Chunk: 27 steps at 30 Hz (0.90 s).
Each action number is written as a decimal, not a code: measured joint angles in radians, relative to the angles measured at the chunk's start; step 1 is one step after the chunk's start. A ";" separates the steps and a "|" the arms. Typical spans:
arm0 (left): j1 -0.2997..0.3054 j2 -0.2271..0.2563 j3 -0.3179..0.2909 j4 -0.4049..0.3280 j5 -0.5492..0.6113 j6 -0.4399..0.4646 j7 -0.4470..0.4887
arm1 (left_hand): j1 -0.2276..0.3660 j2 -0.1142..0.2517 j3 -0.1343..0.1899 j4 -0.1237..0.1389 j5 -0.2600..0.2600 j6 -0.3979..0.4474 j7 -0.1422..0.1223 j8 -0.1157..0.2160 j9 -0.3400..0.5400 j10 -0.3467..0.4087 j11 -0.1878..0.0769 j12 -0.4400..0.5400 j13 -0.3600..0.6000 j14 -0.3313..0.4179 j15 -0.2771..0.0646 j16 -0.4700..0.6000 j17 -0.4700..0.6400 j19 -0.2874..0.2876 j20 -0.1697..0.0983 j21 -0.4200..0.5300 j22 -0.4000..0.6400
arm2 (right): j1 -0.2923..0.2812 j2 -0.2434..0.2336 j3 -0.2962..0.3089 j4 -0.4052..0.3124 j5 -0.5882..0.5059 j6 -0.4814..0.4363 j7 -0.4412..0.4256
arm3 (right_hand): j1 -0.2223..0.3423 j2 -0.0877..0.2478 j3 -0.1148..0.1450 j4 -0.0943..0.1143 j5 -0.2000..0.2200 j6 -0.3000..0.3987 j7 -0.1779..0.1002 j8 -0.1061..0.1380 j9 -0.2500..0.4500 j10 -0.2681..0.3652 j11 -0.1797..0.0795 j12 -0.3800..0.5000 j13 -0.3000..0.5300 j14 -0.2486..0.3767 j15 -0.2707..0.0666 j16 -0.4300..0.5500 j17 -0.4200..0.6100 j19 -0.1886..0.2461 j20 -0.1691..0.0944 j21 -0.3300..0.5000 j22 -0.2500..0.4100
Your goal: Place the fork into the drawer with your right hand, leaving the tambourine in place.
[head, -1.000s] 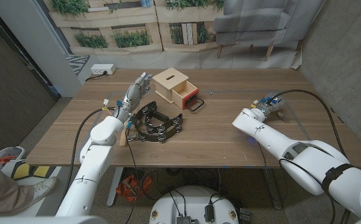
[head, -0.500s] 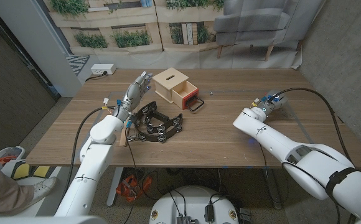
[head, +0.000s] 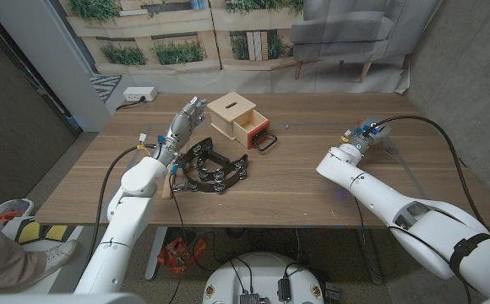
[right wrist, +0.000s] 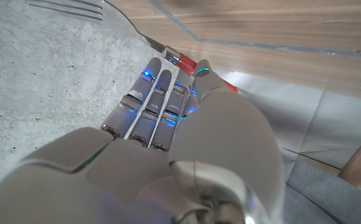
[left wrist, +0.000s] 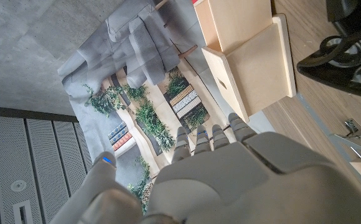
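My right hand (head: pixel 366 136) is at the table's right side, well away from the box. In the right wrist view its fingers (right wrist: pixel 149 112) close on the red handle of a fork (right wrist: pixel 81 7), whose tines stick out past the fingertips. A light wooden box (head: pixel 231 109) stands at the table's far middle, its drawer (head: pixel 252 129) pulled open toward me with a black handle. The black tambourine (head: pixel 215 173) lies just in front of the box. My left hand (head: pixel 186 120) hovers left of the box with fingers stretched out, holding nothing. The box (left wrist: pixel 243 43) and tambourine (left wrist: pixel 348 56) also show past my left hand (left wrist: pixel 230 174).
A white power strip (head: pixel 139 95) lies at the table's far left corner. A small dark bit (head: pixel 287 127) lies right of the drawer. The table's right edge (head: pixel 448 160) runs close to my right hand. A person's shoes (head: pixel 38 236) are on the floor at the left.
My right hand has risen a little with the fork. The left hand, box and tambourine have not moved.
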 measured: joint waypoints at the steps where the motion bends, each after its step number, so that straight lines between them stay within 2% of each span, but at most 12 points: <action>1: 0.002 0.000 -0.001 -0.001 0.000 0.000 0.000 | 0.000 0.000 0.000 0.000 0.000 0.000 0.000 0.000 0.000 0.000 0.000 0.000 0.000 0.000 0.000 0.000 0.000 0.000 0.000 0.000 0.000 | -0.001 -0.001 0.000 -0.002 -0.003 -0.001 0.000 | 0.000 0.000 0.000 0.000 0.000 0.001 -0.001 0.000 0.001 0.000 0.000 0.000 0.000 0.000 0.000 0.003 0.002 0.000 0.000 0.000 0.001; 10: 0.013 -0.003 -0.005 -0.010 -0.002 -0.005 0.004 | -0.003 -0.002 0.000 0.000 0.000 0.000 0.000 0.000 0.000 0.000 0.000 0.000 0.000 0.000 0.000 0.000 0.000 0.000 0.000 0.000 0.000 | -0.016 -0.020 -0.016 -0.063 -0.024 -0.017 0.005 | 0.000 0.000 -0.008 0.000 0.004 0.001 -0.001 0.000 0.005 0.000 0.000 0.008 0.000 0.000 0.000 0.004 0.009 0.000 0.000 0.008 0.005; 14: 0.017 -0.005 -0.005 -0.013 -0.002 -0.005 0.004 | -0.007 0.001 -0.003 0.003 0.000 0.000 0.000 0.000 0.000 0.000 0.000 0.000 0.000 0.000 0.000 0.000 0.000 0.000 0.000 0.000 0.000 | -0.016 -0.020 -0.016 -0.064 -0.030 -0.024 0.008 | 0.000 0.000 -0.013 0.004 0.004 0.001 -0.001 -0.003 0.005 0.000 0.000 0.008 0.000 0.000 0.000 0.005 0.009 0.000 0.000 0.008 0.005; 16: 0.019 -0.005 -0.006 -0.015 -0.002 -0.009 0.006 | -0.007 0.001 -0.004 0.004 0.000 0.000 0.000 0.000 0.000 0.000 0.000 0.000 0.000 0.000 0.000 0.000 0.000 0.000 0.000 0.000 0.000 | -0.024 -0.032 -0.022 -0.099 -0.034 -0.030 0.011 | 0.000 0.000 -0.013 0.004 0.004 0.009 -0.002 -0.003 0.005 -0.003 -0.003 0.008 0.000 0.004 -0.004 0.008 0.013 0.000 0.000 0.008 0.008; 21: 0.022 -0.006 -0.006 -0.018 -0.002 -0.009 0.006 | -0.007 0.001 -0.004 0.004 0.000 0.000 0.000 0.000 0.000 0.000 0.000 0.000 0.000 0.000 0.000 0.000 0.000 0.000 0.000 0.000 0.000 | -0.024 -0.032 -0.022 -0.099 -0.043 -0.045 0.017 | 0.000 0.000 -0.021 0.004 0.004 0.011 -0.003 -0.003 0.009 -0.011 -0.011 0.014 0.010 0.009 -0.002 0.008 0.014 0.000 0.000 0.015 0.009; 22: 0.023 -0.006 -0.006 -0.019 -0.002 -0.013 0.007 | -0.007 0.001 -0.004 0.004 0.000 0.000 0.000 0.000 0.000 0.000 0.000 0.000 0.000 0.000 0.000 0.000 0.000 0.000 0.000 0.000 0.000 | -0.034 -0.048 -0.028 -0.138 -0.045 -0.049 0.019 | 0.000 0.000 -0.021 0.004 0.004 0.011 -0.003 -0.003 0.009 -0.011 -0.011 0.014 0.010 0.009 -0.002 0.008 0.014 0.000 0.000 0.015 0.009; 27: 0.024 -0.007 -0.006 -0.021 -0.002 -0.014 0.007 | -0.007 0.001 -0.004 0.004 0.000 0.000 0.000 0.000 0.000 0.000 0.000 0.000 0.000 0.000 0.000 0.000 0.000 0.000 0.000 0.000 0.000 | -0.036 -0.052 -0.030 -0.149 -0.053 -0.060 0.025 | 0.005 0.005 -0.026 0.007 0.008 0.011 -0.003 -0.003 0.009 -0.011 -0.011 0.014 0.010 0.009 -0.002 0.008 0.018 -0.004 0.004 0.014 0.009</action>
